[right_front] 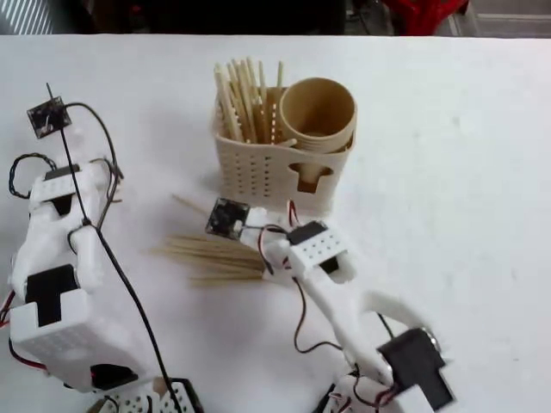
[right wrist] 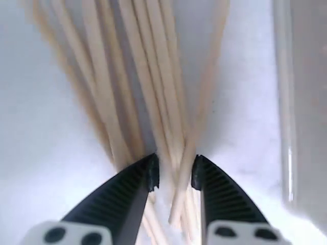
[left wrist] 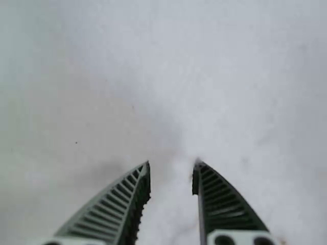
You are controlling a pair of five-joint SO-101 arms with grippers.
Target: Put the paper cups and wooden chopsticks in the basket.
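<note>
Straddling loose chopsticks [right wrist: 147,76], right hand [right wrist: 174,171] parted; left hand [left wrist: 171,171] parted, empty.

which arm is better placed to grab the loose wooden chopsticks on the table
Right: the right gripper straddles the pale wooden chopsticks; the left gripper is over white table, apart from them.

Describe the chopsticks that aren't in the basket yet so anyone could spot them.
Find the cream basket near the middle of the white table. On its arm side a fan of loose chopsticks lies flat, at the right end effector. The upright chopsticks stand inside the basket; these lie on the table.
</note>
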